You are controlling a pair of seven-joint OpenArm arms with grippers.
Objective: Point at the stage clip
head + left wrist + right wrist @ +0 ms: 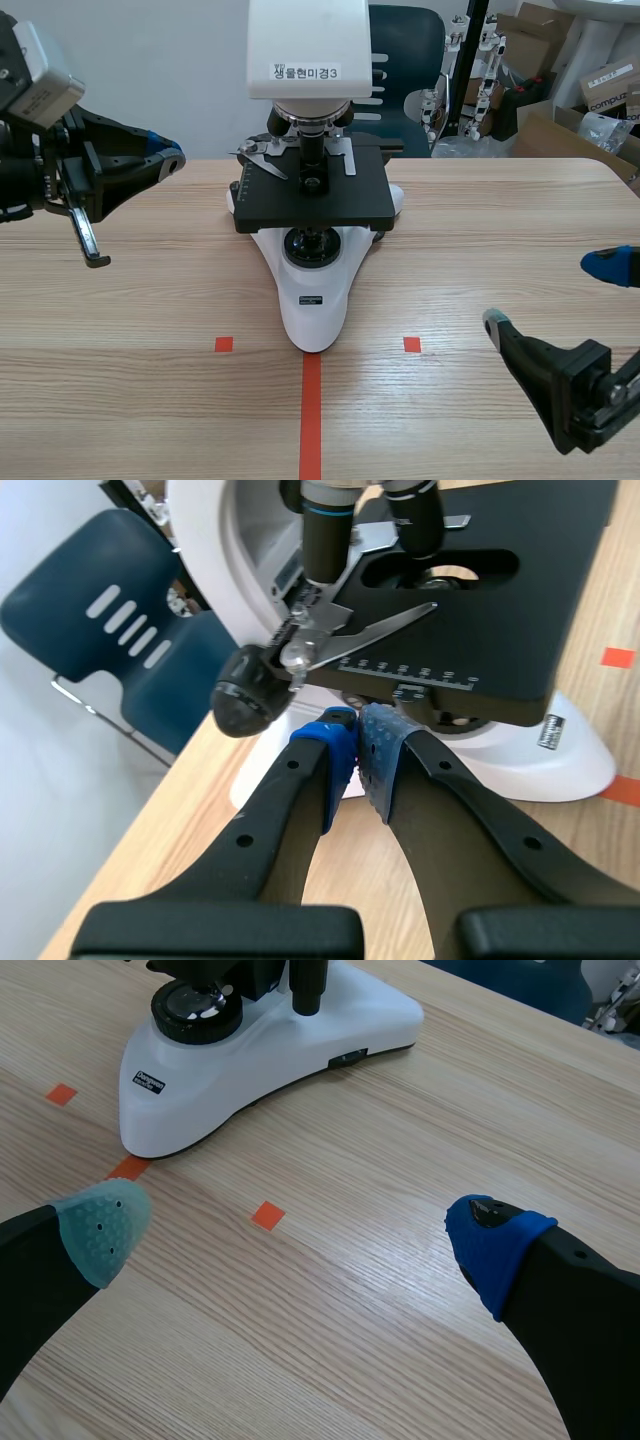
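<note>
Silver metal stage clip (pixel 372 630) sits on the microscope's (pixel 312 300) black stage (pixel 340 200), left rear, under the objectives. Left gripper (pixel 358 742): fingers pressed together on nothing, tips just short of the stage's left edge, aimed toward the clip. Right gripper (pixel 298 1235): fingers wide, well off the microscope's front right.

Risk: advancing too far could strike the black knob (pixel 245 692) or bend the clip, shifting the microscope. Aiming low would indicate the knob instead.

No containers on the table.

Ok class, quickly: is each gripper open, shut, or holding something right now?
Left gripper: shut, holding nothing; the stage clip lies ahead of it.
Right gripper: open, holding nothing.
</note>
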